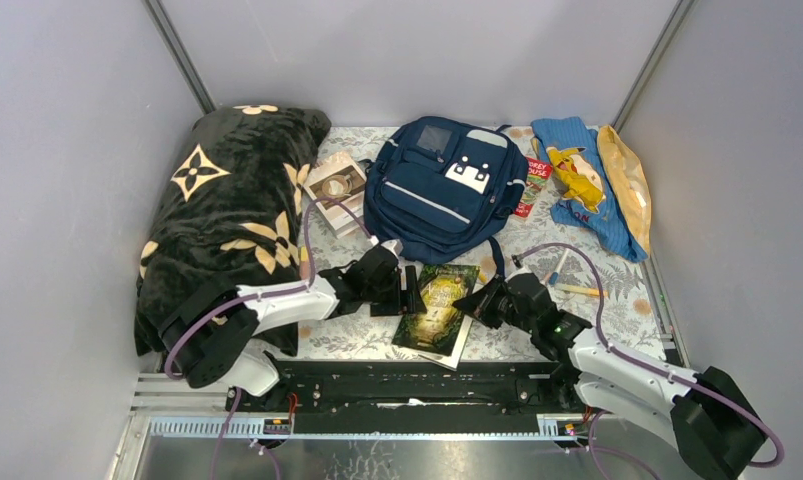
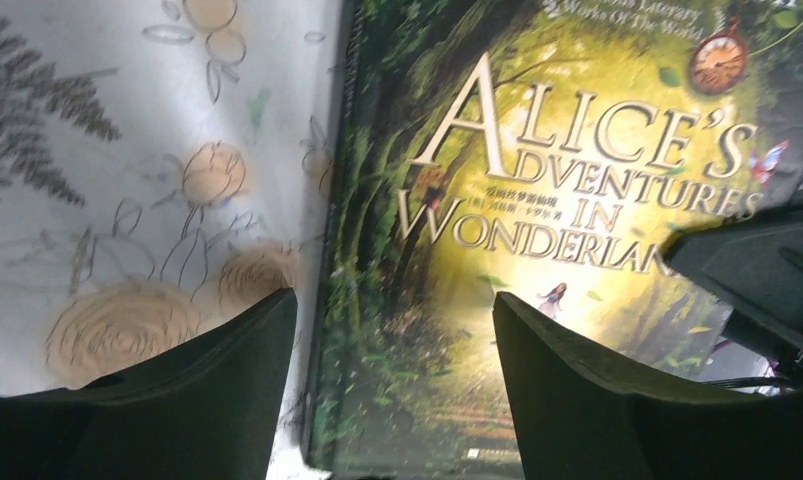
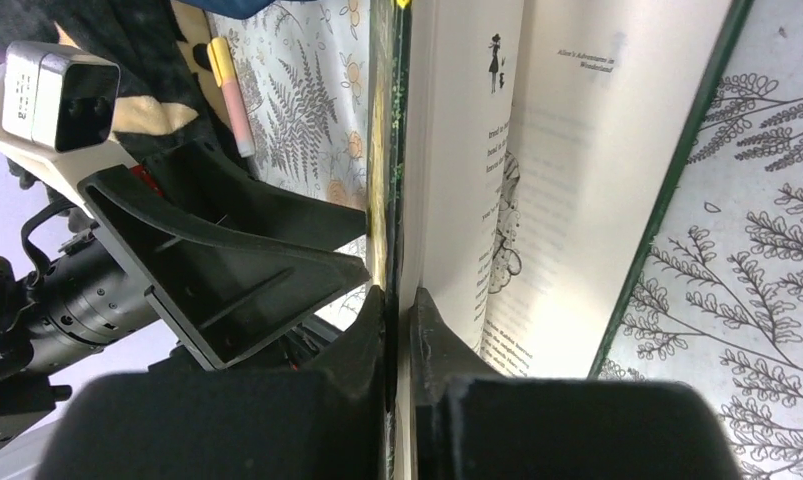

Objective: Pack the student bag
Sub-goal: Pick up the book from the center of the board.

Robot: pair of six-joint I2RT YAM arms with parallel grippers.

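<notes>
Grey panel walls enclose a table spread with a fern-and-flower cloth (image 1: 617,290). At the far middle lies the student bag (image 1: 445,190), front pocket up. From above its zips cannot be read as open or shut, and nothing of its inside shows. A black blanket (image 1: 227,210) with tan flowers is heaped just to its left, and a light-blue Pikachu cloth (image 1: 582,185) lies to its right. Near the arms' bases, apart from the bag, lies an Alice's Adventures in Wonderland book (image 1: 437,305). The right gripper (image 3: 397,320) is pinched onto its front cover, lifted off the pages. The left gripper (image 2: 395,320) hangs with jaws spread wide, straddling the book's left edge and holding nothing.
</notes>
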